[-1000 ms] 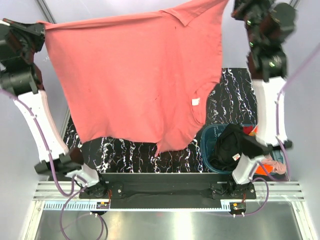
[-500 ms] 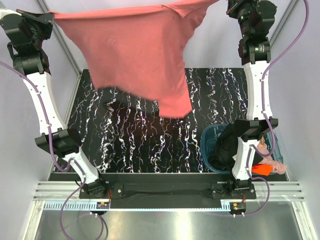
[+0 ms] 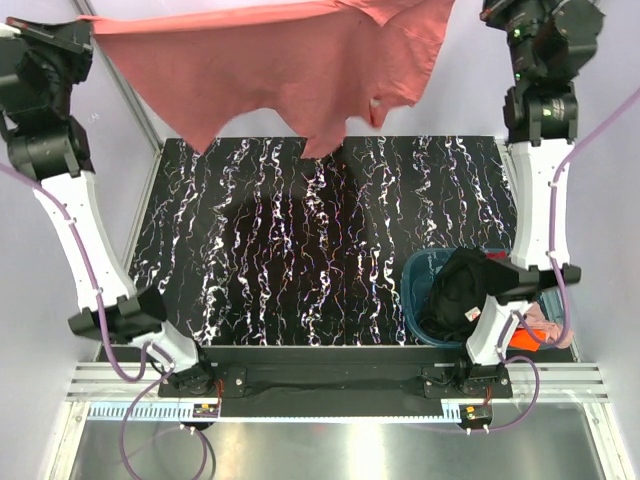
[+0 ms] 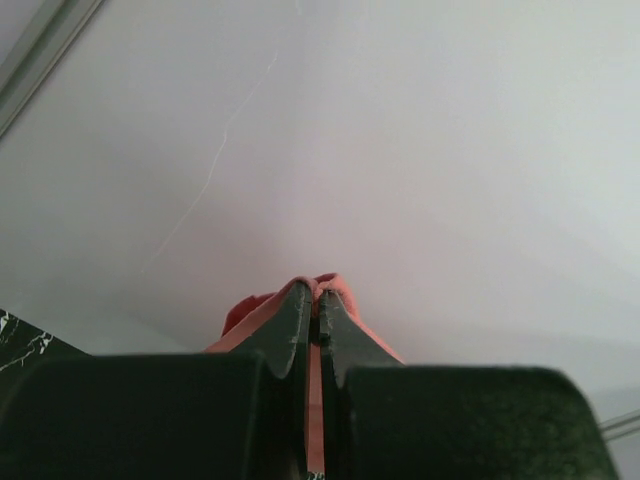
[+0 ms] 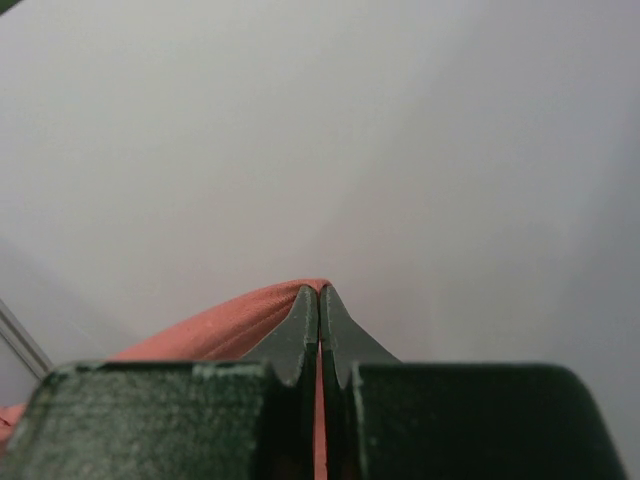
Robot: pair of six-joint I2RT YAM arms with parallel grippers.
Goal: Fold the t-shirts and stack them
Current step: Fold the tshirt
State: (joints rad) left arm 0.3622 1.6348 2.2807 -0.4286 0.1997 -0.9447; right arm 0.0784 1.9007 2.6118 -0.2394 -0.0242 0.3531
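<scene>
The large salmon-red t-shirt (image 3: pixel 280 60) hangs stretched in the air across the far edge of the table, its hem billowing up off the surface. My left gripper (image 3: pixel 88 32) is shut on its left corner; red cloth shows pinched between the fingers in the left wrist view (image 4: pixel 316 292). My right gripper (image 3: pixel 470 8) is shut on its right corner, with cloth (image 5: pixel 230 325) between the closed fingers. A black t-shirt with a small red mark (image 3: pixel 462 290) lies in the teal basket (image 3: pixel 412 290). Orange and pale pink shirts (image 3: pixel 540 330) lie behind the right arm's base.
The black marbled table top (image 3: pixel 320 250) lies under the raised shirt. The teal basket stands at the near right corner beside the right arm. A metal frame post (image 3: pixel 130 90) runs up the far left.
The shirt has swung away from the camera and upward; its hanging body, which draped low over the table a second ago, now billows near the far edge. Both arms stay raised.
</scene>
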